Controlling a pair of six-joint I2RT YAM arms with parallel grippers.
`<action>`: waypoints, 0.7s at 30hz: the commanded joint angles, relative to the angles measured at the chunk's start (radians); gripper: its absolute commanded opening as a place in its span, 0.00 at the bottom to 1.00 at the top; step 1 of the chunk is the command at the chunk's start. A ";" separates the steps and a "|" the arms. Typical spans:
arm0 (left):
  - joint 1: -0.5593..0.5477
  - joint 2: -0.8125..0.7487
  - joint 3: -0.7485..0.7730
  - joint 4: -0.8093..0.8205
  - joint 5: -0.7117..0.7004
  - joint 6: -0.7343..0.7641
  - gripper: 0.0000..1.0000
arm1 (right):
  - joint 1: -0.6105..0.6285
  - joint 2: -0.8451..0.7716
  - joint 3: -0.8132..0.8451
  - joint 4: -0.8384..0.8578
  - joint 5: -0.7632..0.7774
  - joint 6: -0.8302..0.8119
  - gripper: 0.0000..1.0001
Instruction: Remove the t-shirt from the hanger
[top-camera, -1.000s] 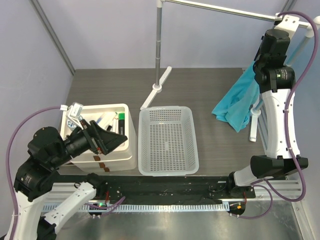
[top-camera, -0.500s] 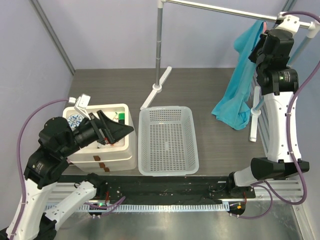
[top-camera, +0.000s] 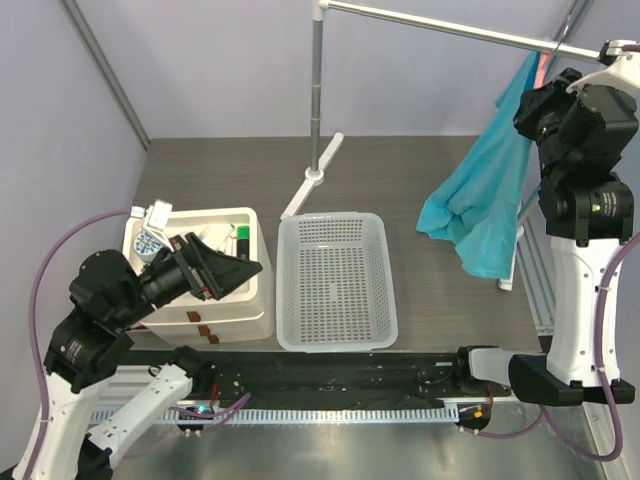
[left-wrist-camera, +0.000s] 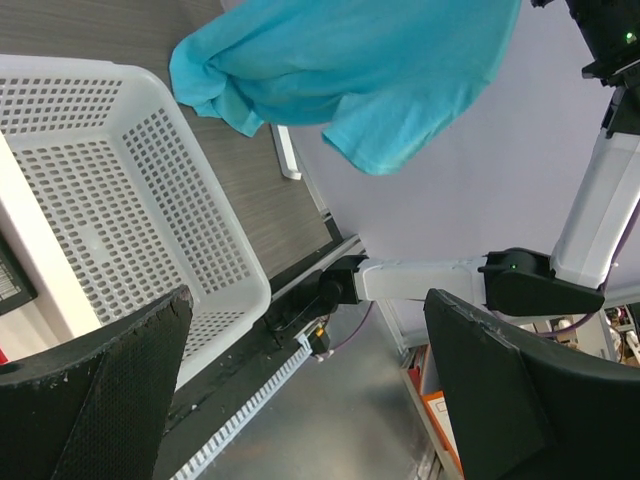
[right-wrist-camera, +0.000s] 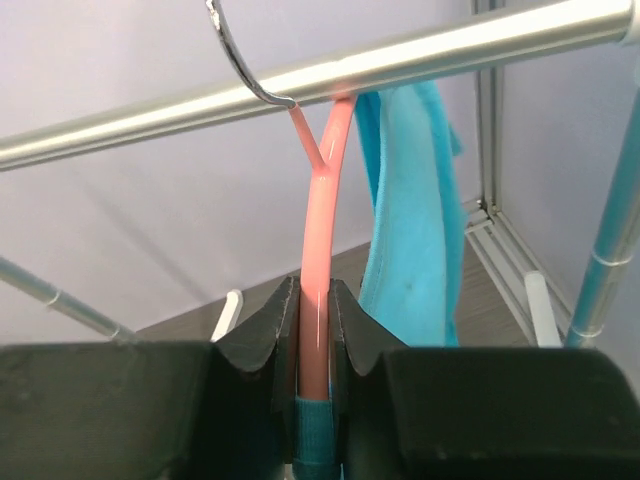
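Observation:
The turquoise t-shirt (top-camera: 488, 190) hangs from the salmon-pink hanger (right-wrist-camera: 320, 250), whose wire hook (right-wrist-camera: 240, 60) sits on the silver rail (top-camera: 440, 25) at the far right. My right gripper (right-wrist-camera: 314, 310) is shut on the hanger's pink arm just below the rail; a fold of the shirt (right-wrist-camera: 415, 230) hangs to its right. In the top view the right gripper (top-camera: 535, 100) is high by the rail. The shirt also shows in the left wrist view (left-wrist-camera: 350, 70). My left gripper (top-camera: 235, 272) is open and empty, low over the white bin, pointing right.
A white mesh basket (top-camera: 335, 340) lies in the middle of the table. A white bin (top-camera: 225, 318) with small items stands to its left. The rack's upright pole (top-camera: 318, 90) and white foot (top-camera: 315, 180) stand behind the basket.
My right arm has risen and its gripper has turned. My left gripper has shifted slightly over the bin.

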 joint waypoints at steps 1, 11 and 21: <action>-0.003 0.033 0.034 0.063 0.046 0.014 0.97 | 0.004 -0.092 -0.045 0.073 -0.109 0.041 0.01; -0.004 0.093 -0.016 0.206 0.131 -0.047 0.95 | 0.002 -0.082 -0.042 0.012 -0.193 -0.010 0.01; -0.004 0.251 -0.035 0.398 0.243 -0.156 0.91 | 0.004 -0.193 -0.128 0.039 -0.474 -0.013 0.01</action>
